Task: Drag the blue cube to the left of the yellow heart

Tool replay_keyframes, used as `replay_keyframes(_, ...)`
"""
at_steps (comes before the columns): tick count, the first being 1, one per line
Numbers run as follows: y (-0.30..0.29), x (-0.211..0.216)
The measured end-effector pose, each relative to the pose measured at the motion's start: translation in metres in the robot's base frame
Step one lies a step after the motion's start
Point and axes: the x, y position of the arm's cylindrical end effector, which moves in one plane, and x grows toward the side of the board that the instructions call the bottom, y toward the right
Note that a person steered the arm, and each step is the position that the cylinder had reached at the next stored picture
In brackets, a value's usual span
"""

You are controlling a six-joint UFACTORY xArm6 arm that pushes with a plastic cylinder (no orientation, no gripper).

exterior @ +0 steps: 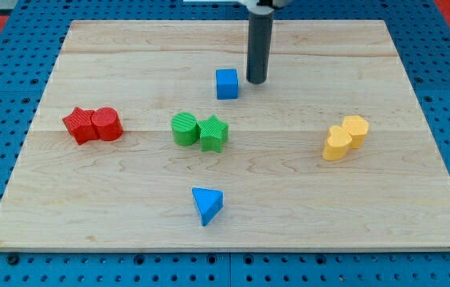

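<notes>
The blue cube (227, 84) sits on the wooden board (129, 207) near the view's top centre. My tip (256, 80) stands just to the right of the cube, a small gap apart from it. Two yellow blocks touch each other at the view's right: the lower-left one (338, 144) looks like the heart, the upper-right one (356, 130) looks rounded or hexagonal. The cube lies well to the left of and above both yellow blocks.
Two red blocks (92, 125) sit together at the view's left. A green cylinder (184, 128) and a green star (214, 133) touch in the middle. A blue triangle (207, 205) lies near the view's bottom centre. Blue pegboard surrounds the board.
</notes>
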Motion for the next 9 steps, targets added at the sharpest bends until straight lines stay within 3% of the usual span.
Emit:
replay_keyframes(1,-0.071,-0.015)
replay_keyframes(3,-0.025,0.046)
replay_keyframes(4,-0.019,0.024)
replay_keyframes(5,-0.074,0.016)
replay_keyframes(6,-0.068,0.050)
replay_keyframes(7,-0.015,0.098)
replay_keyframes(9,0.027,0.114)
